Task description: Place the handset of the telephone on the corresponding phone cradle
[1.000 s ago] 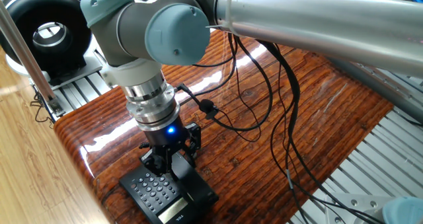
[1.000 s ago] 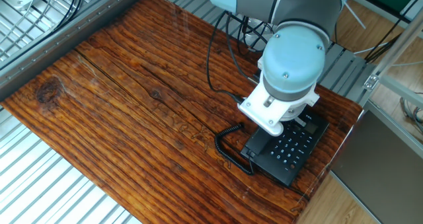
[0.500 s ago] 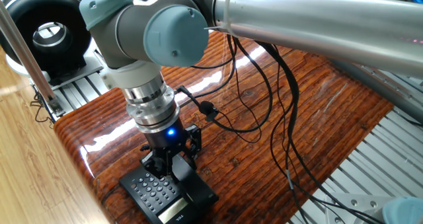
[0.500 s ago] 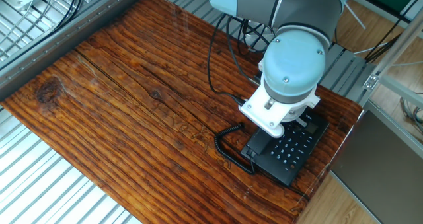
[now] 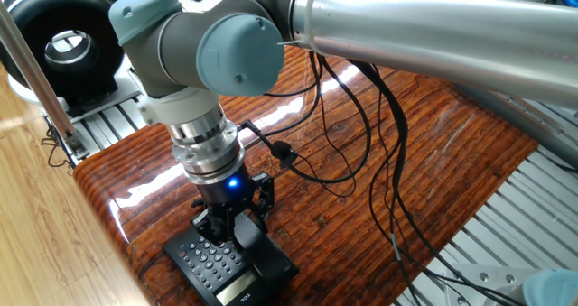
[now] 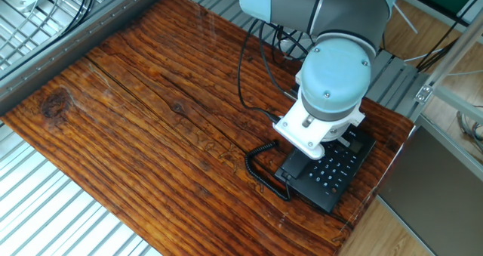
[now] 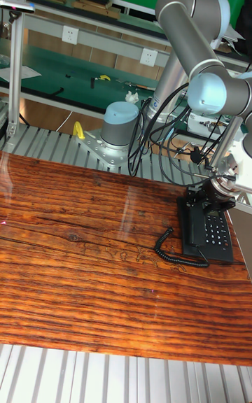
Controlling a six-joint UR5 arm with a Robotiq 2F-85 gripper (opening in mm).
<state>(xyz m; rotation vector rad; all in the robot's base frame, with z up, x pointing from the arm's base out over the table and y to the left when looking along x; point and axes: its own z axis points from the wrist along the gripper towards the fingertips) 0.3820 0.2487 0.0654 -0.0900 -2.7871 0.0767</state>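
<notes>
Under the pincer (image 5: 237, 223), handset (image 5: 260, 250) lies on telephone (image 5: 209, 265) cradle side; pincer's grip state can't tell.

The black rectangular desk telephone (image 7: 208, 233) sat near the right edge of the glossy wooden table (image 7: 84, 270), its black coiled cord (image 7: 170, 252) curling leftward, the grey robot arm (image 7: 199, 60) bent above it.

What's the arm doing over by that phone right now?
The UR5 arm's hand sits low over the black rectangular desk telephone at the wooden table's edge. The slim black handset lies along the cradle strip beside the keypad, its coiled cord trailing onto the table. Whether the hand is gripping it can't be told.
</notes>
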